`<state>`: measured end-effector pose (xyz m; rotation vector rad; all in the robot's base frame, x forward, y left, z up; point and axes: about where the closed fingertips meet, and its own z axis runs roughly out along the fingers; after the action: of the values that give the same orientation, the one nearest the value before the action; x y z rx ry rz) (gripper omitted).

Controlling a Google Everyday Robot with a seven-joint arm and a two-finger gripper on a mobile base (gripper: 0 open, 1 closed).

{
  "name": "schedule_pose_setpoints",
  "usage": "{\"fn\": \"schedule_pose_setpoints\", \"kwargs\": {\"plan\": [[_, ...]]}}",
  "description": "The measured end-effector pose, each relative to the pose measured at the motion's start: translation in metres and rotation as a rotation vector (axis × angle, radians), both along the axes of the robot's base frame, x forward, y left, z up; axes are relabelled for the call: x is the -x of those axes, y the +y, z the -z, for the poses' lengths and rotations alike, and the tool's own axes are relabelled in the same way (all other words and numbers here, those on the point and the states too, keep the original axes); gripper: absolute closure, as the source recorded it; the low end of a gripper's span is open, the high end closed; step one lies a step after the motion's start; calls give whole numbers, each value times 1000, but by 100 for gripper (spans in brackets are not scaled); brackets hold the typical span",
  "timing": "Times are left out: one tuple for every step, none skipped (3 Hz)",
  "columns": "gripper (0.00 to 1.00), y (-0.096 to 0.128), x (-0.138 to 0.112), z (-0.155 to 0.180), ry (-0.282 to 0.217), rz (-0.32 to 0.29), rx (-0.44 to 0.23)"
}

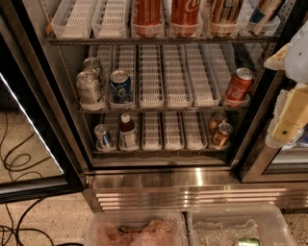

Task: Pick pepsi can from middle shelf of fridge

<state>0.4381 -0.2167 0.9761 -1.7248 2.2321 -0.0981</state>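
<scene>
Gripper (288, 120) is seen at the right edge, before the door frame of the fridge (168, 182), its opening not to be told, while the pepsi can (120, 86) is stood upright on the middle shelf (163, 89), second lane from left, beside silver cans (89, 86); Coca-Cola script is borne by a red bottle (185, 14) above.

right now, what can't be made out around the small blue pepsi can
- camera view: tall red bottles on the top rack, tops cut off by the upper edge
- rear pale silver-green can, mostly hidden behind the front silver-green can, left of the small blue aluminium pepsi can
- pale gripper at the far right, level with the middle shelf: partly cut off by the right edge
</scene>
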Motion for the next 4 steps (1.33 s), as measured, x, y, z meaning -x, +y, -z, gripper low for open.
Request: {"fn": "schedule_pose_setpoints", "kwargs": {"plan": [[0,4,-4,0,-23,6,-19],[0,4,-4,0,-23,6,-19],[0,16,-10,3,-61,15,-100],[0,45,2,14,-91,97,-275]]}}
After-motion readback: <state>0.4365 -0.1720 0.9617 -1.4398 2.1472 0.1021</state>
